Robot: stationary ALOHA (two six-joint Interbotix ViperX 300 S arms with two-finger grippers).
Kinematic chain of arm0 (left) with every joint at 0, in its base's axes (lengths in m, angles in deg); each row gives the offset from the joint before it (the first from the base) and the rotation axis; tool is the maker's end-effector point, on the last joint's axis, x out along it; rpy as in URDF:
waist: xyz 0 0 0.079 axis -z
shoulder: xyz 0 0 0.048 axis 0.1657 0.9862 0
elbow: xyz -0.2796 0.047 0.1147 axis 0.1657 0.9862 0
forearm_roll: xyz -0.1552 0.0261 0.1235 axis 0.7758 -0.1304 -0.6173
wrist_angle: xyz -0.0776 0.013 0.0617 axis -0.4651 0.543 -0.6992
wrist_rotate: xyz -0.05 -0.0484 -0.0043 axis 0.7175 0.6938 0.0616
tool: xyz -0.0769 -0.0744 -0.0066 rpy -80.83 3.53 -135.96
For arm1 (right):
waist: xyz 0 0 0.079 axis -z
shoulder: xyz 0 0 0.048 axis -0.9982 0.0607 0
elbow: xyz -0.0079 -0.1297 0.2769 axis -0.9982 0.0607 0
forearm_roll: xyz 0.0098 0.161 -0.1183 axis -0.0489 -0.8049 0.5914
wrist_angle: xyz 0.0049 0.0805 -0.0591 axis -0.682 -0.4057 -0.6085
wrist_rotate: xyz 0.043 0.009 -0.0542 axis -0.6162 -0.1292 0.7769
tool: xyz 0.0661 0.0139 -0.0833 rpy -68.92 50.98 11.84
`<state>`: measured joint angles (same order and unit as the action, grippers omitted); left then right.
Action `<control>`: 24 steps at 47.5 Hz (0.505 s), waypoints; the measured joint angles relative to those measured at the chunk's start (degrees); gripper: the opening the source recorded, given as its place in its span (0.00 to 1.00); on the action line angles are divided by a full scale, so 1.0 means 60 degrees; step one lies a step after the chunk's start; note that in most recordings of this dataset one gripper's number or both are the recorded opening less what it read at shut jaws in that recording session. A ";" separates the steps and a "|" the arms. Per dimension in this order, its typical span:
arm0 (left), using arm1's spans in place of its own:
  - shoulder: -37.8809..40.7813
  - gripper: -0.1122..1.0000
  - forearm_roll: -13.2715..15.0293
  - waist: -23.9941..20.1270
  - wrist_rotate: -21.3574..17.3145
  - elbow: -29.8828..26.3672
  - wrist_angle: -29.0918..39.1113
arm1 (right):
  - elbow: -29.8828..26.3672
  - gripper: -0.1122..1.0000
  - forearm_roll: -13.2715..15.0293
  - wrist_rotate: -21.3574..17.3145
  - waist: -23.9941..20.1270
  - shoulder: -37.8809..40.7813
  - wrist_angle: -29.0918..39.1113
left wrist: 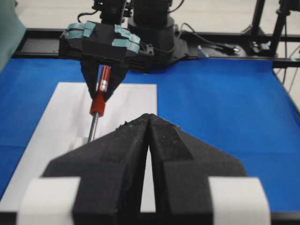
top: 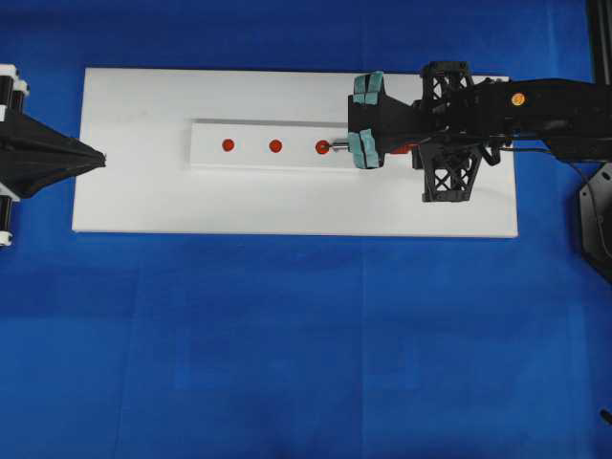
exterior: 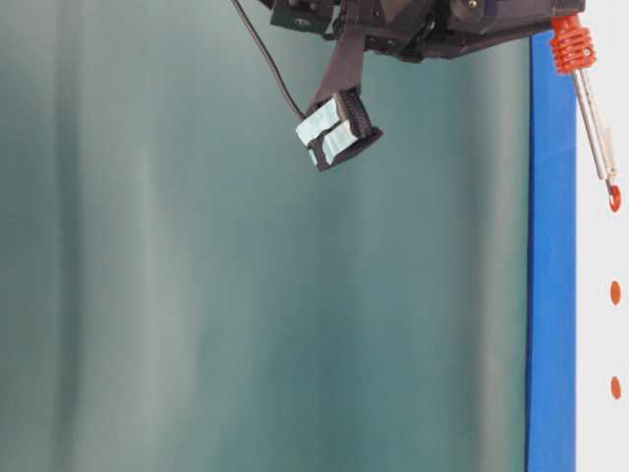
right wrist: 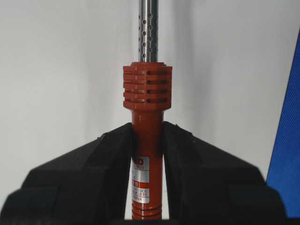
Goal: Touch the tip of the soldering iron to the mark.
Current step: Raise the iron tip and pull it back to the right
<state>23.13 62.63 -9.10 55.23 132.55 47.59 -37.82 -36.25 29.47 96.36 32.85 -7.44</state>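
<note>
The right tool (right wrist: 147, 140) is clamped on the red-orange handle of the soldering iron (right wrist: 147, 154), just below the ribbed collar. The perforated silver shaft runs toward 12 o'clock in the wrist view. Overhead, the shaft points toward 9 o'clock, and its tip sits at the nearest red mark (top: 322, 146) on the raised white strip (top: 258, 129). Contact appears made or nearly made; actual touch cannot be confirmed. Two further marks lie toward 9 o'clock, apart from the tip. The left tool (left wrist: 148, 122) is closed and empty, held high above the table.
</note>
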 measured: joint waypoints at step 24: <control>0.0000 0.10 0.0015 0.0000 0.0000 0.0000 0.0000 | 0.0000 0.16 0.0015 0.0029 0.0000 0.0103 0.0000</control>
<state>23.13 62.71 -9.10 55.23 132.55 47.59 -37.82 -36.16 29.65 96.36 33.47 -7.44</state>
